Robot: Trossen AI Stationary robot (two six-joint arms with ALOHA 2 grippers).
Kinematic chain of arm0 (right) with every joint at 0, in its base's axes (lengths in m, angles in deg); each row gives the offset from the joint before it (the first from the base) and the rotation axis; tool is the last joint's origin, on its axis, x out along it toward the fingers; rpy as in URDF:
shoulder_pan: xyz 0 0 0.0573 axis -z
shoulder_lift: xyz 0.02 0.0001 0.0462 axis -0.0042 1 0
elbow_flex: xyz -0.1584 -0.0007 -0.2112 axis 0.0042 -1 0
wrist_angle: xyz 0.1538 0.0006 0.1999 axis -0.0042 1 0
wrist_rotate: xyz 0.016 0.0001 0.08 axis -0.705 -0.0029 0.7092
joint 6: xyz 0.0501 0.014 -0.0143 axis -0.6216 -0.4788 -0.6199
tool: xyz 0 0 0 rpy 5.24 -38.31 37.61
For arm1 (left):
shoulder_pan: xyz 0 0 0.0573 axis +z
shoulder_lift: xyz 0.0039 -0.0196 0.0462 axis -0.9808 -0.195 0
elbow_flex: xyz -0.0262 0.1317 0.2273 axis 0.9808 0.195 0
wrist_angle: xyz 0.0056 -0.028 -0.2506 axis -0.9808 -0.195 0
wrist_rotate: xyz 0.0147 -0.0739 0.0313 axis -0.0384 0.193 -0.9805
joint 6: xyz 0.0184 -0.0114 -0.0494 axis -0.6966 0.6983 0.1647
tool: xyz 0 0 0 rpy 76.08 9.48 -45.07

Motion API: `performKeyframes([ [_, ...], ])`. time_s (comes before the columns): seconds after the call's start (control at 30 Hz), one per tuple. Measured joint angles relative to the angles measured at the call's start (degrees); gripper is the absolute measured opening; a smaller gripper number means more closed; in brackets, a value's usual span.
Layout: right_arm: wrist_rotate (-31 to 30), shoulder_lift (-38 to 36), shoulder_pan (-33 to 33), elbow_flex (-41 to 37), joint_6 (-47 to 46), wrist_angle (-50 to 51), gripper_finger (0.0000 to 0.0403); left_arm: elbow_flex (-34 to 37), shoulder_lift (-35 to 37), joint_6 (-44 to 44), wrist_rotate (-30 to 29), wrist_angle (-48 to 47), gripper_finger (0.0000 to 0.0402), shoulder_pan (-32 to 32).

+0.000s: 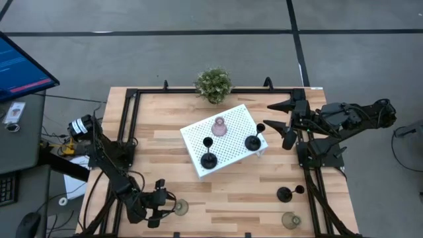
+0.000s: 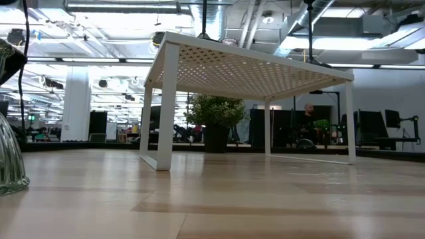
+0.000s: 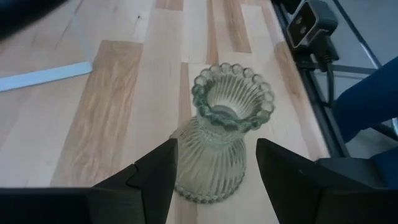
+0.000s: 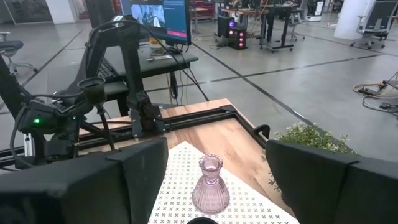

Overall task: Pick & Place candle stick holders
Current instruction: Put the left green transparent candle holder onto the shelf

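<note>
Room: open workshop with a grey floor, desks and screens beyond a pale wood-plank counter [image 1: 225, 188] edged by a black frame.
Tray: white perforated tray [image 1: 228, 140] on thin legs, mid-counter; the level view sees only its underside.
Plant: small green potted plant [image 1: 213, 84] at the far edge, behind the tray.
On the tray: pink ribbed glass holder [image 1: 219, 126], bell-shaped; two black holders [image 1: 208, 160] [image 1: 253, 141] with round bases and thin stems.
On the counter: third black holder [image 1: 285, 194] near the right side; olive-green glass holder [image 1: 291, 220] at the near right edge.
Left arm: folded low at the near left corner.
Left end effector [image 3: 216, 167]: fingers spread either side of a second olive-green holder [image 3: 219, 149], upright, ribbed with a beaded rim; contact cannot be made out.
Right arm: stretched in from the right, beside the tray's right end.
Right end effector [image 1: 275, 123]: fingers spread apart, holding nothing.
Cut off: in the level view a ribbed glass shape at the left edge is only partly seen.
</note>
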Motion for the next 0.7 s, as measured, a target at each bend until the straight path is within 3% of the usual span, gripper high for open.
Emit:
performKeyframes([
  [0.43, 0.01, 2.24, -0.13, 0.0, 0.12, 0.43, 0.0265, 0.02, -8.55, -0.02, -5.81, 7.76, 0.0219, -0.02],
  [0.7, 0.04, 5.44, -0.13, 0.0, 1.88, 0.42, 0.0265, 0.02, -9.63, -1.99, -9.22, 14.25, 0.0219, -0.02],
])
